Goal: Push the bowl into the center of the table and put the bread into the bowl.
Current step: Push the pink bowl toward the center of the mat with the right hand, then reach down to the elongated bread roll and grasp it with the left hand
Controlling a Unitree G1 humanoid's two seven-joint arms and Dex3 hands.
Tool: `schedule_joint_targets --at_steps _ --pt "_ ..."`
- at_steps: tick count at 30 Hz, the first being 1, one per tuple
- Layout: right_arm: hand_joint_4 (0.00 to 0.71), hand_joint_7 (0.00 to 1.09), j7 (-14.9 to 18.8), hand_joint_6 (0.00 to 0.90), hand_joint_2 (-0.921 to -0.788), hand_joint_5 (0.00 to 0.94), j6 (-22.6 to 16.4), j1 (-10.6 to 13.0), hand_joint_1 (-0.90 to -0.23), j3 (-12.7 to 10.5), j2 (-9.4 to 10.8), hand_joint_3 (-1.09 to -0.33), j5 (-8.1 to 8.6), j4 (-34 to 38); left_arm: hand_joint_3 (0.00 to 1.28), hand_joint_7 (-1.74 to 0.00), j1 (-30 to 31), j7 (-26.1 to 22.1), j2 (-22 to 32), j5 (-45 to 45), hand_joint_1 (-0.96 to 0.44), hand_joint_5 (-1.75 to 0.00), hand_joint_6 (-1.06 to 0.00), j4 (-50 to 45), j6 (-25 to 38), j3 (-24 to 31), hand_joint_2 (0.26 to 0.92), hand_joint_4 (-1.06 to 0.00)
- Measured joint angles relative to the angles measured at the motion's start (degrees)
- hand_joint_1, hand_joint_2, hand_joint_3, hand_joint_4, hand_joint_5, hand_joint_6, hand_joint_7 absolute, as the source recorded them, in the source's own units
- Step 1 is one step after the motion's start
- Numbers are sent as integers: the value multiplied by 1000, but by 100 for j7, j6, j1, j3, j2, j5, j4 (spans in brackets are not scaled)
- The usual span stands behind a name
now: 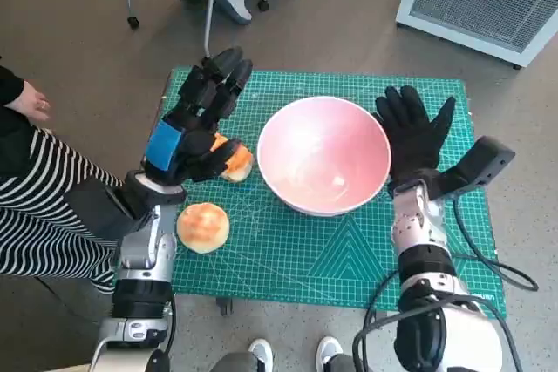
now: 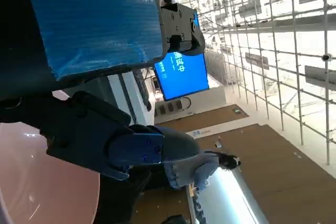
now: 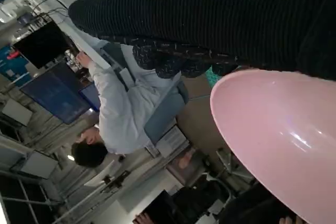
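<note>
- Landmark: the wide pale-pink plastic bowl [image 1: 324, 154], sitting about mid-surface on the green gridded cutting mat [image 1: 349, 259].
- Left robot hand [image 1: 199, 124], black with blue tape, is beside the bowl, fingers mostly open near a round golden bread roll [image 1: 234, 161]; it does not grip it.
- A second golden bread roll [image 1: 203, 226] lies free on the mat, near the bowl on that same side.
- Right robot hand [image 1: 413, 132], knitted glove, fingers spread and empty, flat against the bowl's opposite rim.
- Risk: a partial grasp may drop the roll short of the rim.
- Risk: the gloved hand's pressure could slide the bowl during release.
</note>
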Motion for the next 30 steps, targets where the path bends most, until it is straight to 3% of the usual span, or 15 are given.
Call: schedule_joint_targets --at_steps 4,7,14,18,21,25,30 --pt "39 228 -8 99 -921 15 -111 1 -663 117 -63 -904 -92 -20 350 -458 9 33 -13 3 -654 -3 0 0 -21 -7 921 -98" --pt "48 227 -28 100 -921 18 -338 10 -665 273 -115 -904 -261 -106 351 -459 13 45 -22 4 -655 -3 1 0 -27 -15 921 -97" --pt "56 227 -48 105 -921 17 -555 13 -672 430 -203 -902 -368 -199 355 -460 14 80 -33 6 -655 -2 1 0 -37 -24 921 -98" --pt "68 240 48 125 -921 18 -1430 293 -708 908 -302 -879 -889 -728 366 -466 11 154 -88 50 -649 -7 1 0 -29 -71 921 -108" --pt "75 249 240 132 -921 18 -2126 526 -728 1216 -411 -854 -1154 -1357 372 -485 11 242 -121 70 -647 -14 1 -16 -9 -114 921 -123" --pt "92 260 461 137 -921 22 -2594 810 -743 1442 -483 -830 -1188 -2104 378 -495 7 329 -185 75 -654 -16 1 -78 20 -182 921 -129" --pt "107 277 673 147 -921 24 -2703 1272 -750 1660 -481 -817 -1108 -2984 381 -506 -12 346 -250 74 -661 -16 1 -159 88 -265 921 -131"
